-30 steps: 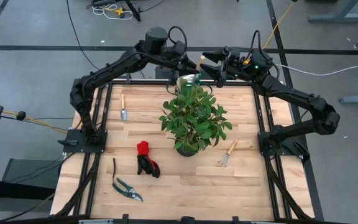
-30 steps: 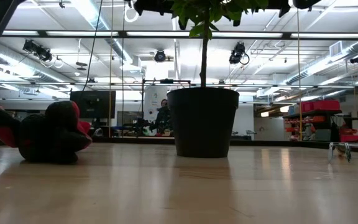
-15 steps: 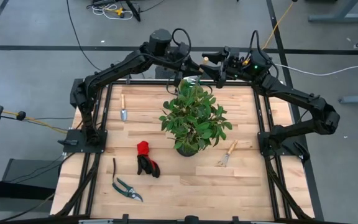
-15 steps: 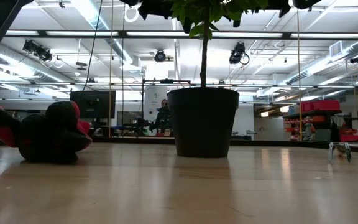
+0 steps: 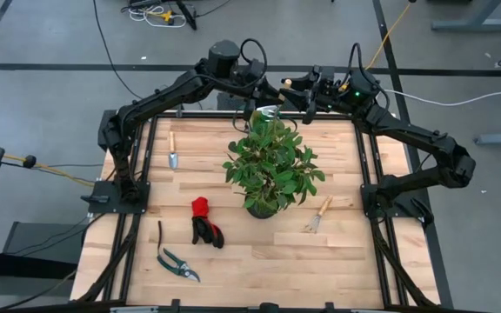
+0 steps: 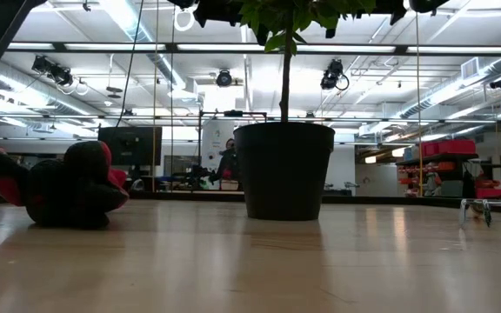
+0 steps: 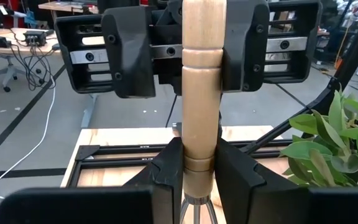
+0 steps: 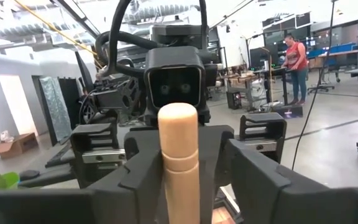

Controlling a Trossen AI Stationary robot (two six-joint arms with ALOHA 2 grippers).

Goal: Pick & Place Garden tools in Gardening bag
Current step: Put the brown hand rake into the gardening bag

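A wooden-handled hand tool (image 7: 201, 93) hangs in the air over the table's far edge, above the potted plant (image 5: 270, 165). My left gripper (image 7: 199, 165) is shut on it. My right gripper (image 8: 179, 168) faces the left one, open. Its fingers (image 7: 126, 56) stand on either side of the handle's rounded free end (image 8: 178, 124). A trowel (image 5: 172, 152), red-and-black gloves (image 5: 204, 222), dark shears (image 5: 174, 258) and a hand rake (image 5: 318, 215) lie flat on the table. The gardening bag is partly in view behind the plant. My left gripper pinches the wooden handle between its two fingers near the metal shank end (image 7: 197, 155). The handle runs on from the fingers toward my right gripper, lifted clear of everything. My right gripper has one finger (image 7: 244, 50) close against the handle's side; I cannot tell whether it touches.
The plant's dark pot (image 6: 283, 169) stands mid-table, and its foliage spreads just below both grippers. In the low view the gloves (image 6: 68, 185) lie left of the pot and the rake (image 6: 490, 211) right of it. Bare wood (image 5: 259, 269) lies near the front edge.
The right gripper's fingers have drawn closer together around the handle's free end. The tool stays in the air between the two grippers.
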